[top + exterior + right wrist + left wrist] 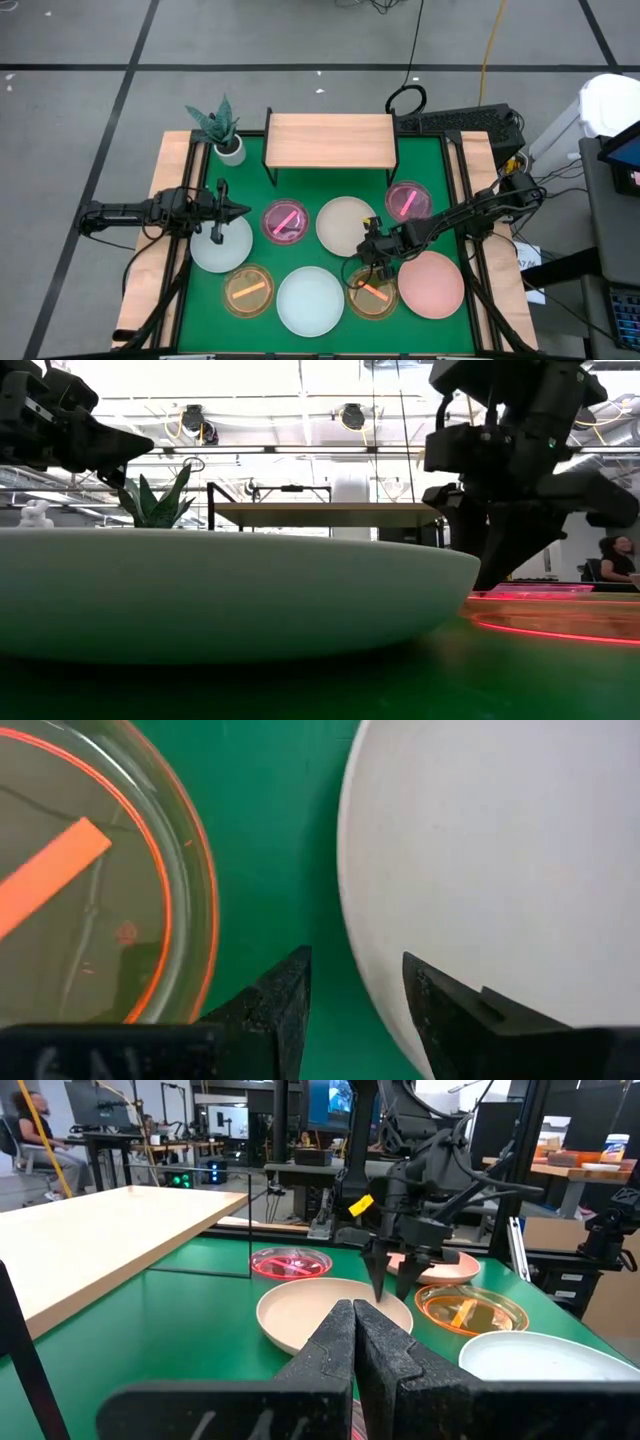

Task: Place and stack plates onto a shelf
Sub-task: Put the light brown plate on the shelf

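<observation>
Eight plates lie on the green mat [255, 180]: white [220, 248], cream [340, 222], pale blue [310, 302], salmon [432, 284], two translucent pink [285, 222] [408, 199] and two amber [248, 291] [372, 294]. The shelf [330, 139] stands bare at the far side. My right gripper [372, 254] points down, open, at the cream plate's [500, 850] near-right rim, beside an amber plate [90, 880]; one finger is over the plate, the other over the mat. My left gripper [355, 1342] is shut and hovers level above the white plate's far edge. My right gripper comes from above, and its open fingers [382, 1278] stand on either side of the cream plate's rim [352, 935]. I cannot tell whether they touch it. The plate lies flat on the mat.
A potted plant [222, 130] stands at the shelf's left end. Wooden strips [172, 175] edge the mat on both sides. A keyboard and cables [455, 120] lie beyond the far right corner. A bare strip of mat runs between the shelf and the plates.
</observation>
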Robot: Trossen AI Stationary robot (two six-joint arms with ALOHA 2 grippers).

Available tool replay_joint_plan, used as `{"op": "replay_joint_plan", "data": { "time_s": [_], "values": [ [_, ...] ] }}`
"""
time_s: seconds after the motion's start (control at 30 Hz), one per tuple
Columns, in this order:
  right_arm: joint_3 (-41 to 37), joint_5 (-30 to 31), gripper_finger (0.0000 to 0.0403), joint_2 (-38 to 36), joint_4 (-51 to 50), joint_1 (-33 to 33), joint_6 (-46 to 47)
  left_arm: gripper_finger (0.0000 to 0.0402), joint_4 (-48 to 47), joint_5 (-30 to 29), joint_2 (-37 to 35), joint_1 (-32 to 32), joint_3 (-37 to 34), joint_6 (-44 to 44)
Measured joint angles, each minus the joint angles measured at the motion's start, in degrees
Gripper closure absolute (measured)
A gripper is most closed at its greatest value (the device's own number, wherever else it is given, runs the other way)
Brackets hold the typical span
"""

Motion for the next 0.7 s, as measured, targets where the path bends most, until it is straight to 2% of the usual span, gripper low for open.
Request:
{"op": "replay_joint_plan", "data": {
  "time_s": [0.13, 0.43, 0.7],
  "values": [
    [-0.9, 1.5, 0.0289, 0.0, 0.1, 0.0, -2.2, 0.0400, 0.0, 0.0, 0.0, 0.0, 0.0, 0.0],
    [-3.4, 3.3, 0.0388, -0.1, 5.8, 0.0, -7.4, 0.0400, 0.0, 0.0, 0.0, 0.0, 0.0, 0.0],
    [-3.2, 6.4, 0.0399, -0.1, 6.6, 1.2, -11.3, 0.0400, 0.0, 0.0, 0.0, 0.0, 0.0, -0.1]
  ]
}}
